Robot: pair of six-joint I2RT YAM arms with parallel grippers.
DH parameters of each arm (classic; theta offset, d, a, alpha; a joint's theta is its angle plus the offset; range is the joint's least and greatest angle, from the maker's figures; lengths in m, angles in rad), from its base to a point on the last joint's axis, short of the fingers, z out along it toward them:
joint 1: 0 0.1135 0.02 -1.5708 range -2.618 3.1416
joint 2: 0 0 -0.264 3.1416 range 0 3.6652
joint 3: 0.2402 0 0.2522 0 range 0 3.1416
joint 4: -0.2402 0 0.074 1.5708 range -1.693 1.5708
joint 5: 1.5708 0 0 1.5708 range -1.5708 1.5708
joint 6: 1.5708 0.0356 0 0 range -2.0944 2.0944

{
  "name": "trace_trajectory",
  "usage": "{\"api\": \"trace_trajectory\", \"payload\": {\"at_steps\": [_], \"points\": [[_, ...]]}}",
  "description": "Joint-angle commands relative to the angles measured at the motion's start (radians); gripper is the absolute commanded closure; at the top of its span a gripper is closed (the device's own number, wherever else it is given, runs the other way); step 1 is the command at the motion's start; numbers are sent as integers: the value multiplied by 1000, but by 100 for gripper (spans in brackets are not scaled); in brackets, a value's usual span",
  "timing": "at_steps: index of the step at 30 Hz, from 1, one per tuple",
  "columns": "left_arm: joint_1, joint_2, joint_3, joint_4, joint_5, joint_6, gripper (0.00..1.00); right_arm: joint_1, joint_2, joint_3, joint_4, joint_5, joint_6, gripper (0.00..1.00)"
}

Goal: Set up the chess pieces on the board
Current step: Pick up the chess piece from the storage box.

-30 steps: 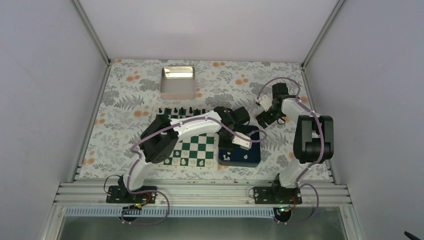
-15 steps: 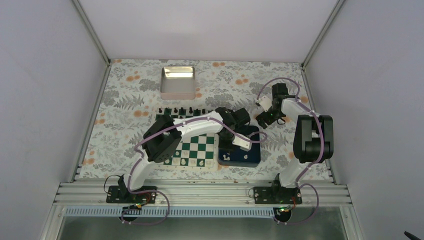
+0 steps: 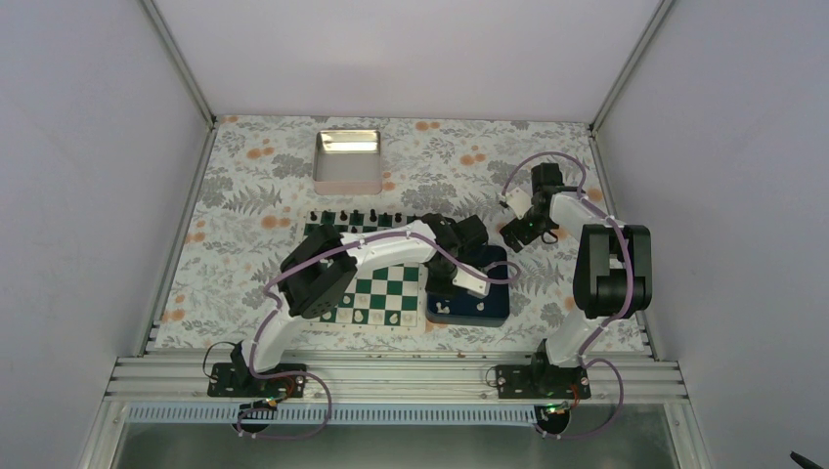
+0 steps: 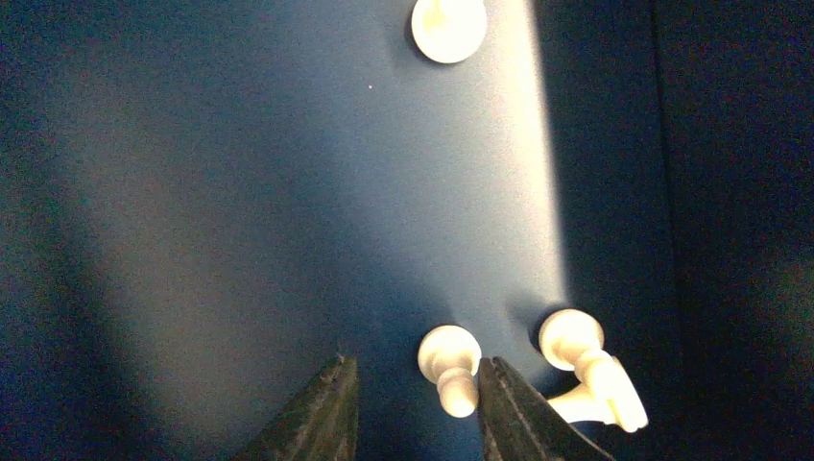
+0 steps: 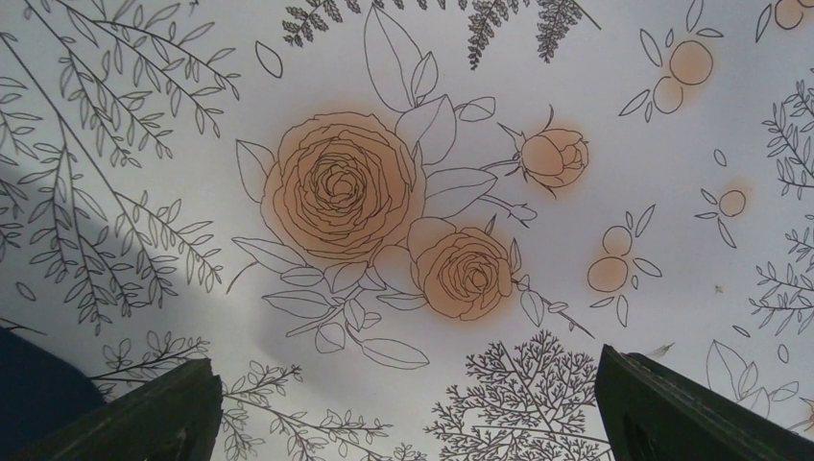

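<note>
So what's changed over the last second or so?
The left gripper edged slightly left and nearer the arm bases over the blue tray; its fingers now flank a white chess piece, not visibly gripping it. The right gripper stayed wide open over the tablecloth. The board and tin are unmoved.

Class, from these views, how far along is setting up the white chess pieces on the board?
Done: a few white pieces stand along the near edge of the board. In hand: the left gripper straddles a pawn in the blue tray, not yet clamped. Left: other pieces wait in that tray. The right gripper hangs open, empty.
</note>
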Motion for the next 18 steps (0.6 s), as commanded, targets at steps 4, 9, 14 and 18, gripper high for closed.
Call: {"api": "trace_trajectory", "payload": {"at_steps": [4, 9, 14, 18], "points": [[-5, 9, -3, 11, 3, 9, 81, 3, 6, -12, -2, -6, -10, 0], [-5, 3, 2, 0, 12, 11, 92, 3, 3, -13, -3, -5, -11, 0], [-5, -26, 22, -23, -6, 11, 93, 4, 6, -13, -2, -3, -11, 0], [-3, -74, 45, -45, -45, 8, 94, 3, 8, -11, -3, -1, -12, 0]]}}
